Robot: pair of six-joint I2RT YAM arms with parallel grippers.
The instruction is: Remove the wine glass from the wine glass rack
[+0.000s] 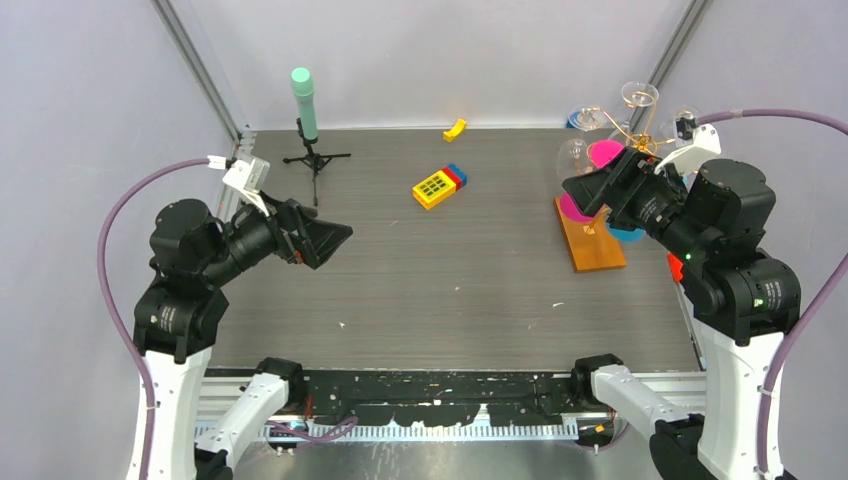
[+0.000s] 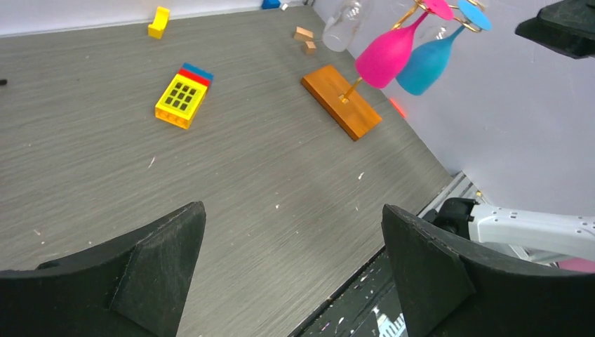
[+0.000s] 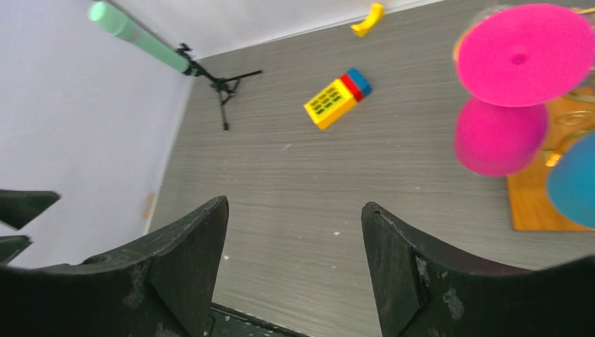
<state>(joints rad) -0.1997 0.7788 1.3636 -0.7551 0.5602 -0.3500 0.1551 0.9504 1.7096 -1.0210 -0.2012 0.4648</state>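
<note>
The wine glass rack [image 1: 592, 238] stands at the right of the table, gold wire arms on an orange-brown wooden base [image 2: 342, 100]. Glasses hang upside down from it: a pink wine glass [image 1: 603, 154], a blue one [image 2: 428, 63] and clear ones [image 1: 575, 155]. In the right wrist view the pink glass's foot [image 3: 523, 43] and bowl [image 3: 499, 135] are at the upper right, off to the side of the jaws. My right gripper [image 1: 585, 190] is open and empty, right beside the rack's left side. My left gripper [image 1: 335, 238] is open and empty over the left of the table.
A mint green microphone on a black tripod [image 1: 305, 105] stands at the back left. A yellow toy block with red and blue pieces [image 1: 437, 187] lies mid-table. A small yellow piece [image 1: 455, 128] lies by the back wall. Two small wooden blocks [image 2: 304, 33] lie near the rack.
</note>
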